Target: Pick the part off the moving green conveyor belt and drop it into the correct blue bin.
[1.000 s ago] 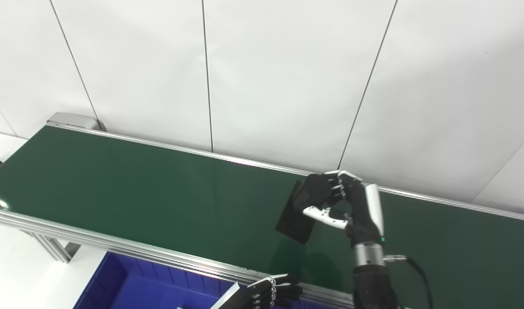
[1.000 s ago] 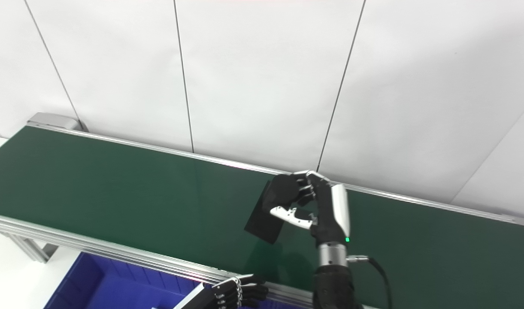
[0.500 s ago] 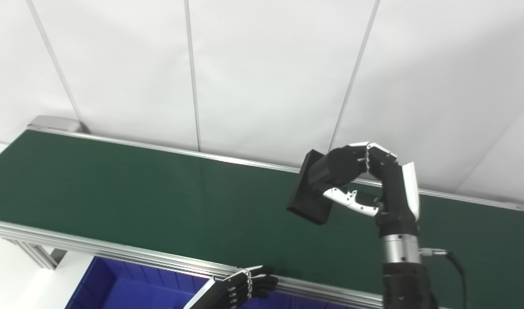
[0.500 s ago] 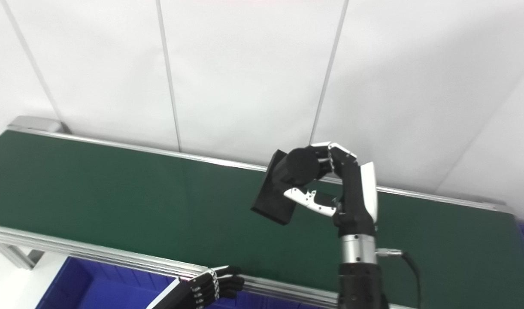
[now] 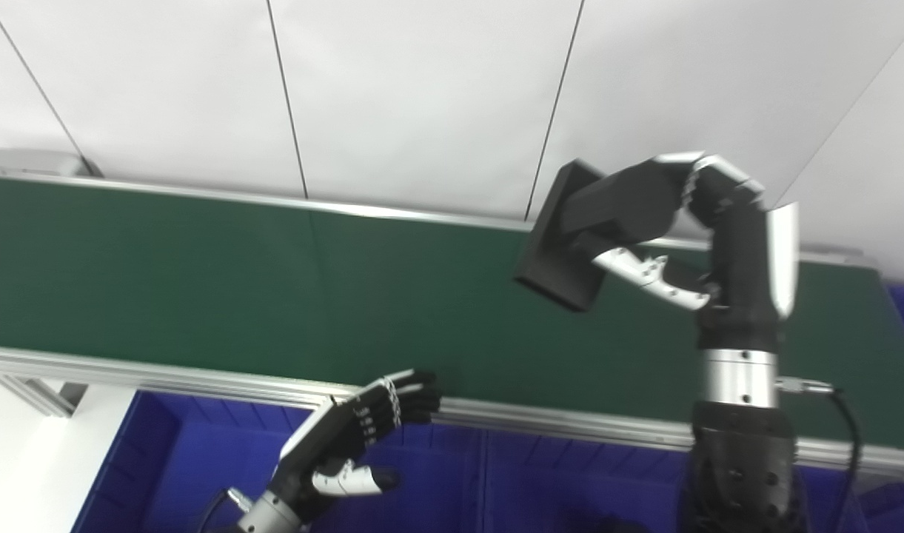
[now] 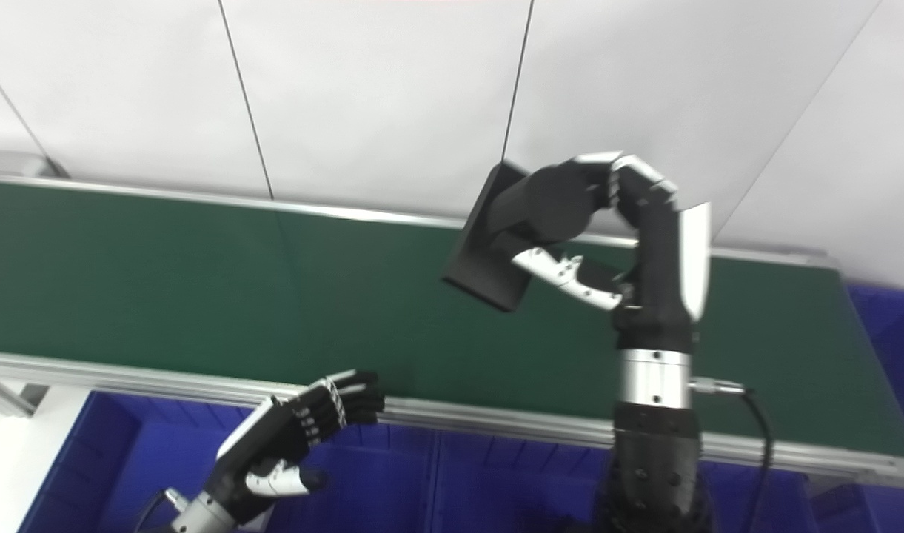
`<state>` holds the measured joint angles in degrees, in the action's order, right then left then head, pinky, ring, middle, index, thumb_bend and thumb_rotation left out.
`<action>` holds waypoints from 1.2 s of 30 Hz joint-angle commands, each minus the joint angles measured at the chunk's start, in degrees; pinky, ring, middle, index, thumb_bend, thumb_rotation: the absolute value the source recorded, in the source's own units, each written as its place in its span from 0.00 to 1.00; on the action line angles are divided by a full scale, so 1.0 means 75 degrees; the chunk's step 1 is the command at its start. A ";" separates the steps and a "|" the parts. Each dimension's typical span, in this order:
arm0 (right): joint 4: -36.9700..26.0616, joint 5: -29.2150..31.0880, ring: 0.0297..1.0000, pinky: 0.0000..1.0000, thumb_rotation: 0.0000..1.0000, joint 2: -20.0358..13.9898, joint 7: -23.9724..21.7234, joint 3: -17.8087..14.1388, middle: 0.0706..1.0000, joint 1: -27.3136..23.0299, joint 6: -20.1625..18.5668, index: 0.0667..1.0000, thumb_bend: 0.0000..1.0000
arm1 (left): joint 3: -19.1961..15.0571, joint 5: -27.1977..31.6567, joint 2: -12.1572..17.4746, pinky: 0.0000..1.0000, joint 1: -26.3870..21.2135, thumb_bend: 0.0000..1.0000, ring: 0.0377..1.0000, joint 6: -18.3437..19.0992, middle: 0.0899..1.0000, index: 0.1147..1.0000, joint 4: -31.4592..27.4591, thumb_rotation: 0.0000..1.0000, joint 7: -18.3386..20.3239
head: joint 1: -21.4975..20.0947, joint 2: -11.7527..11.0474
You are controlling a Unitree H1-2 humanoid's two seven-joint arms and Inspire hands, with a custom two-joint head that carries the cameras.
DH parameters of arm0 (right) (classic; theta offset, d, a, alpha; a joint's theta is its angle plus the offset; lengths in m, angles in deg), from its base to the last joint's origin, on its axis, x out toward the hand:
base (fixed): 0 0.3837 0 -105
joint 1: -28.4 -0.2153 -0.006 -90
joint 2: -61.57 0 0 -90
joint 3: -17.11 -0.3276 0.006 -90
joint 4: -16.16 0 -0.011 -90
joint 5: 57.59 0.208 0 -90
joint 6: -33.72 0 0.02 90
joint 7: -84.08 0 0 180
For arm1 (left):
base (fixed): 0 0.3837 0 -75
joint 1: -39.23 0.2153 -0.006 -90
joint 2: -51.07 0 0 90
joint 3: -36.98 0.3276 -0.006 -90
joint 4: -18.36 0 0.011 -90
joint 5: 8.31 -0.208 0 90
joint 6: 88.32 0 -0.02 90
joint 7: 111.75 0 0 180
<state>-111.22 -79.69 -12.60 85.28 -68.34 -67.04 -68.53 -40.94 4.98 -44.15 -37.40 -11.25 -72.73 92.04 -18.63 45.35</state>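
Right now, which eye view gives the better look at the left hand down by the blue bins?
The left eye view: the left hand sits nearer the picture's middle, open, its fingers and thumb clear against the blue bin. The right eye view shows the same hand, just as whole, but further left and lower.

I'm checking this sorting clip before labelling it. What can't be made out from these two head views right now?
- Black part: the face under the right robot hand is covered by its fingers in both views.
- Blue bins: cut off by the bottom edge; the contents, and which is the correct bin, cannot be told.
- Left robot hand: empty with loosely curled fingers, its arm runs out of frame.
- Green conveyor belt: motion cannot be judged from still pictures.
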 commanded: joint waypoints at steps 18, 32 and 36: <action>-0.1497 -0.0292 0.41 0.35 0.00 0.0131 0.0147 -0.0882 0.47 0.2121 -0.0253 0.46 0.52 | -0.0483 0.0820 0.0409 0.77 -0.0057 0.97 0.78 0.0348 0.78 0.80 -0.0581 0.48 0.0410 | -0.1354 0.0456; -0.0538 0.0165 0.43 0.42 0.00 0.0493 0.1068 -0.1520 0.46 0.3665 0.0634 0.46 0.52 | -0.0692 0.1080 0.0635 0.75 -0.0058 0.97 0.77 0.0575 0.77 0.79 -0.0759 0.49 0.0566 | -0.1746 0.0755; -0.0034 0.0160 0.42 0.40 0.00 0.0502 0.1292 -0.1623 0.47 0.3867 0.0940 0.46 0.52 | -0.0730 0.1172 0.0678 0.76 -0.0057 0.97 0.77 0.0658 0.77 0.80 -0.0795 0.48 0.0613 | -0.1786 0.0793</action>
<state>-111.07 -78.56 -9.05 93.61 -80.23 -38.18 -65.98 -45.88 12.47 -39.77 -37.38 -6.01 -76.80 95.86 -31.90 51.15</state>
